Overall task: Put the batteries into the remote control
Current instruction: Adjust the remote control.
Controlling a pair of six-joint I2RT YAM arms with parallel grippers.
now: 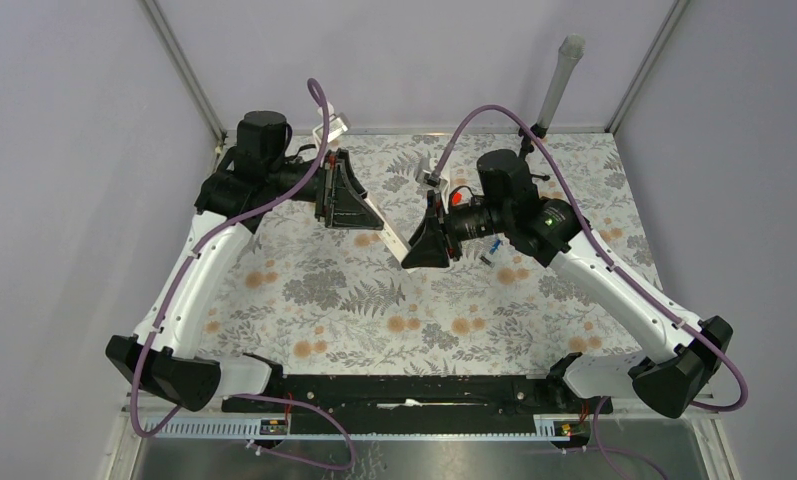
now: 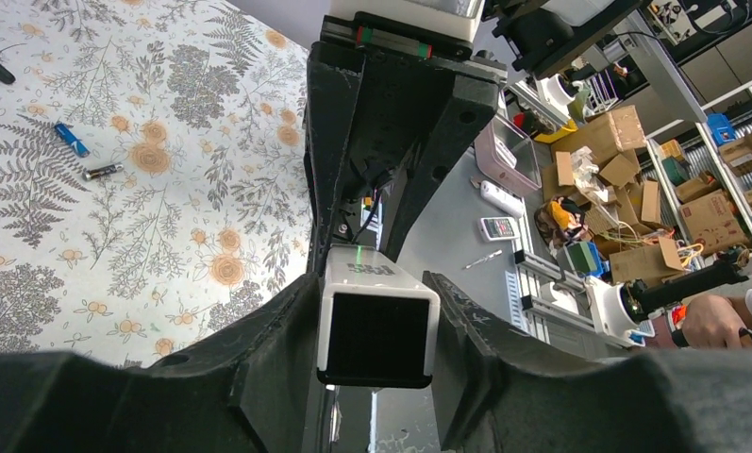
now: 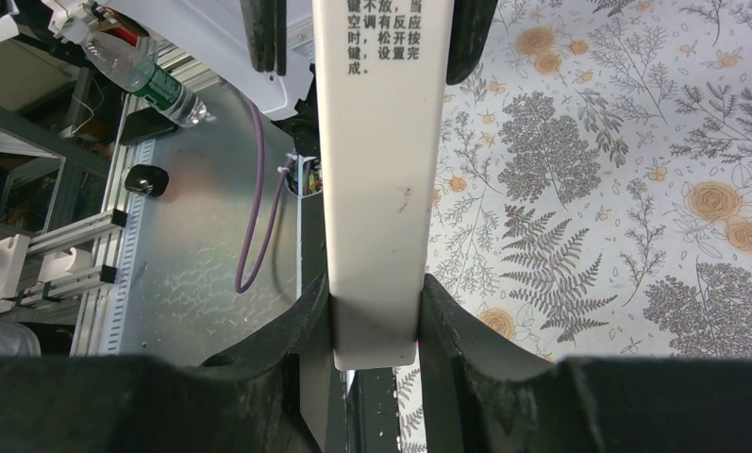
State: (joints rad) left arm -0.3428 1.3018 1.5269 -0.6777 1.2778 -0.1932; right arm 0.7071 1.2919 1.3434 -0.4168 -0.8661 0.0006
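The remote control (image 1: 395,240), a slim white bar, hangs in the air above the mat's middle, held by my right gripper alone. My left gripper (image 1: 377,226) is part open around its dark end (image 2: 376,335). My right gripper (image 1: 415,252) is shut on the other, plain white end (image 3: 376,326); the remote's face with printed text (image 3: 381,57) runs away from it. Only my right gripper (image 3: 375,283) has both fingers against the bar's sides. Two batteries lie on the mat, a blue one (image 2: 70,139) and a darker one (image 2: 103,172), right of the grippers (image 1: 491,250).
The floral mat (image 1: 354,300) covers the table. A grey tube (image 1: 562,80) stands at the back right corner. A small white piece (image 1: 332,126) sits on the left wrist. A red part (image 1: 458,195) shows by the right wrist. Purple cables loop above both arms.
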